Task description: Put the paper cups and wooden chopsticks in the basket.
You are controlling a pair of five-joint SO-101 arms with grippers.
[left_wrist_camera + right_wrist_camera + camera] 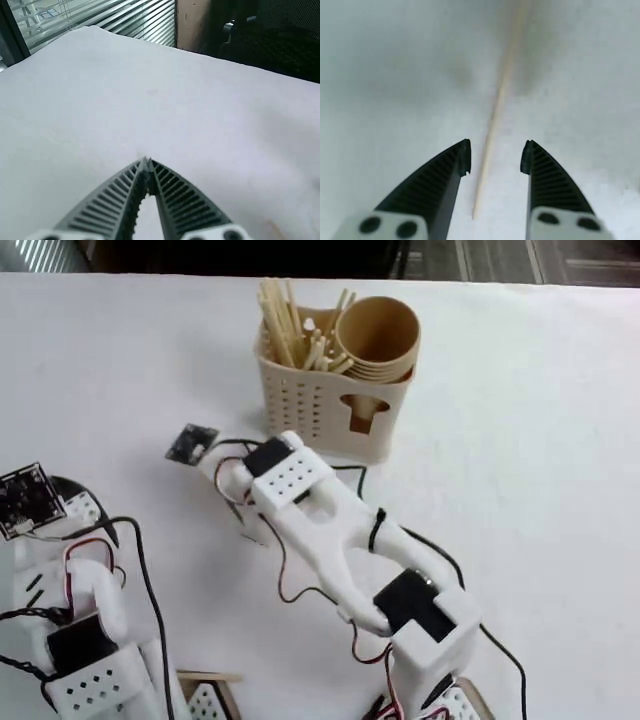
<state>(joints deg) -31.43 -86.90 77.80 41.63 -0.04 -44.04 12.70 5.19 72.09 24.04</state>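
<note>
One loose wooden chopstick (496, 115) lies flat on the white table (520, 440), and in my right wrist view it runs lengthwise straight through the gap of the right gripper (496, 154). That claw is spread wide, a finger on either side of the stick and neither one touching it. Its near end sits just inside the jaws.

From the high camera I see the right arm (330, 530) stretched out over the table, its wrist just in front of the basket (320, 415). The basket is a cream, perforated plastic one standing upright. A bundle of chopsticks (288, 325) stands on end in one side of it, and a nested stack of brown paper cups (378, 335) fills the other.

The left arm (90, 620) is folded back at the near corner, well apart from the basket. Its left gripper (146, 169) is pressed together, tips meeting over bare tabletop with nothing between them.
</note>
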